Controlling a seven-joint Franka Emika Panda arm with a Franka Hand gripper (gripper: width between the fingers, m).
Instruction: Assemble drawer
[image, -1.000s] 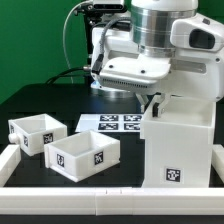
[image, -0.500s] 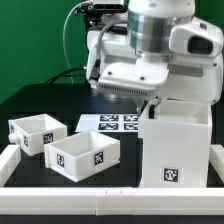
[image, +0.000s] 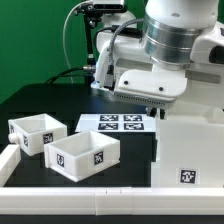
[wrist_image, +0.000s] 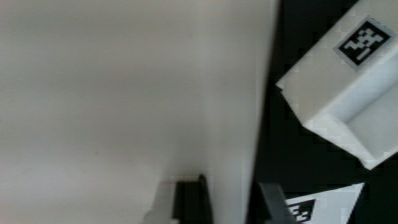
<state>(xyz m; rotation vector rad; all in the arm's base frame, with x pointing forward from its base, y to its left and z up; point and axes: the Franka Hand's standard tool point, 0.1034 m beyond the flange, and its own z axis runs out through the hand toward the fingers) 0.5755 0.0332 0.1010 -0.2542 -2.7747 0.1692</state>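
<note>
While upright, drawer case (image: 190, 145) tag-forward.

The seven-o'clock drawer box (image: 80, 160), the nine-o'clock drawer box (image: 30, 140) and the four-o'clock cabinet (image: 190, 140) look like smooth, matt white plastic; the surface (image: 40, 95) is matt black.

You have open table (image: 40, 100) behind the two drawer boxes, on the exterior view's left. The rear drawer box (image: 38, 132) and the front drawer box (image: 82, 155) stand close together, with no passable gap showing between them. Between the front drawer box and the tall drawer cabinet (image: 190, 150), a narrow lane of bare table runs back to the flat marker board (image: 118, 123). A low white wall (image: 60, 198) closes the near edge. The arm (image: 170, 50) crowds the space above the drawer cabinet.
</note>
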